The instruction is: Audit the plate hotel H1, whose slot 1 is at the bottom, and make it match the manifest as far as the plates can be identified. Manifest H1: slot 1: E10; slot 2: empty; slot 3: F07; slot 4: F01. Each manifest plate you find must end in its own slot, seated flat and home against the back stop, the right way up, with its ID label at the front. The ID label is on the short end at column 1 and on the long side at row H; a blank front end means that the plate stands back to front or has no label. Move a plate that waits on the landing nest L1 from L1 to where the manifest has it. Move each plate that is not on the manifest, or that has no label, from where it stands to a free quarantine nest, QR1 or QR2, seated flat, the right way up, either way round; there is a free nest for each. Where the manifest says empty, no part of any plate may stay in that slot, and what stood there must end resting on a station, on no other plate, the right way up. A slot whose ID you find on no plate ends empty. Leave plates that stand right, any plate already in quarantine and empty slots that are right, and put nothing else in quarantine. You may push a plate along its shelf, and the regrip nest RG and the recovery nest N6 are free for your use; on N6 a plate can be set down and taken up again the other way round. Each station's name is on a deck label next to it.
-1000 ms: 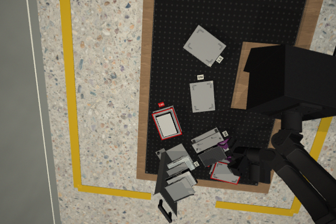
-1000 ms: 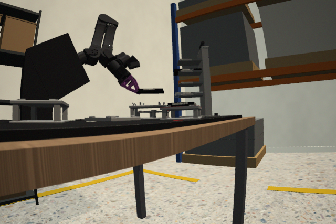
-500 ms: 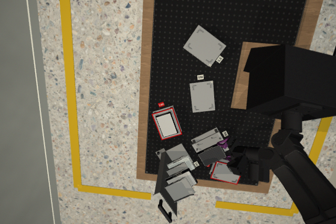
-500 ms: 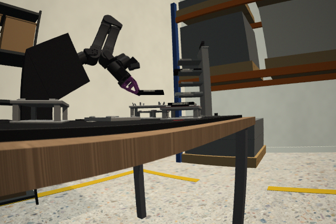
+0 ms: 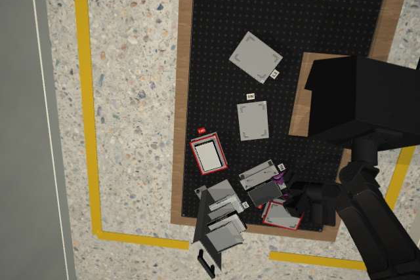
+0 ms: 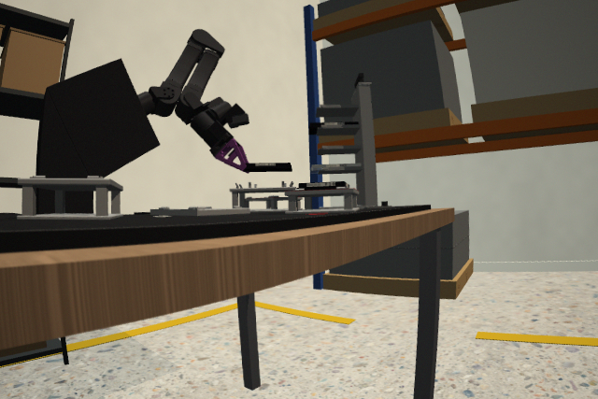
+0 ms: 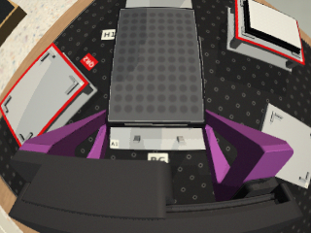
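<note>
My gripper (image 5: 282, 187) (image 6: 236, 157) (image 7: 155, 115) is shut on the near short end of a dark grey well plate (image 5: 265, 193) (image 6: 268, 166) (image 7: 155, 58). It holds the plate level in the air, the right way up, above the RG nest (image 5: 256, 172). The far end points at the plate hotel H1 (image 5: 220, 217) (image 6: 363, 143), short of its shelves. A light plate (image 5: 225, 202) sits in one hotel slot; the other slots are hard to read. No label text is readable on the held plate.
The red-framed nest QR1 (image 5: 195, 151) (image 7: 241, 45) holds a white-topped plate (image 5: 207, 155) (image 7: 275, 25). The other red-framed nest QR2 (image 5: 283, 217) (image 7: 42, 93) is bare. Nests N6 (image 5: 252, 120) and L1 (image 5: 254, 56) are bare. The black arm base block (image 5: 366, 97) stands at the right.
</note>
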Robot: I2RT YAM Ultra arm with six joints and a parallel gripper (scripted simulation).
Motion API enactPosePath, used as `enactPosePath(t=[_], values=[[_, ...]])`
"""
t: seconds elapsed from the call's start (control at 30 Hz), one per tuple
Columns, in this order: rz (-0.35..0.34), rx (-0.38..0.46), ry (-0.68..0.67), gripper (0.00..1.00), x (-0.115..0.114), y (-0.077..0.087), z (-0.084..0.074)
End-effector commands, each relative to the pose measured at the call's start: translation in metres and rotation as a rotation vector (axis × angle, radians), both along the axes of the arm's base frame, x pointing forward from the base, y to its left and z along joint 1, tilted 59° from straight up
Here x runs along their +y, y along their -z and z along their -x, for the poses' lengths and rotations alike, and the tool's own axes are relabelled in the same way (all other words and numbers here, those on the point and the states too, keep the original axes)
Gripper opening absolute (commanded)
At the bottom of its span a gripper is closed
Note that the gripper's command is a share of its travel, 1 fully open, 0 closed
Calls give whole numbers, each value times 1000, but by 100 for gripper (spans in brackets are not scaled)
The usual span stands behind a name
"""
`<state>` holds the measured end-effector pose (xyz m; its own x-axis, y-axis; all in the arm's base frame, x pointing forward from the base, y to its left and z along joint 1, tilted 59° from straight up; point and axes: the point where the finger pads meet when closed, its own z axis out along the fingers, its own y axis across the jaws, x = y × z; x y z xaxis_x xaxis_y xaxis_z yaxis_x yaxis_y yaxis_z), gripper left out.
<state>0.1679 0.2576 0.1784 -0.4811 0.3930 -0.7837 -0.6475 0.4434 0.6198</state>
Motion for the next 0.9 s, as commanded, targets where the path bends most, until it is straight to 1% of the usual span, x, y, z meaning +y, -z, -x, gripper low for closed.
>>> enactPosePath(t=[0.0,0.87], values=[[-30,-16,22,86,-2,-7,-3],[-23,-12,22,86,6,2,-4]])
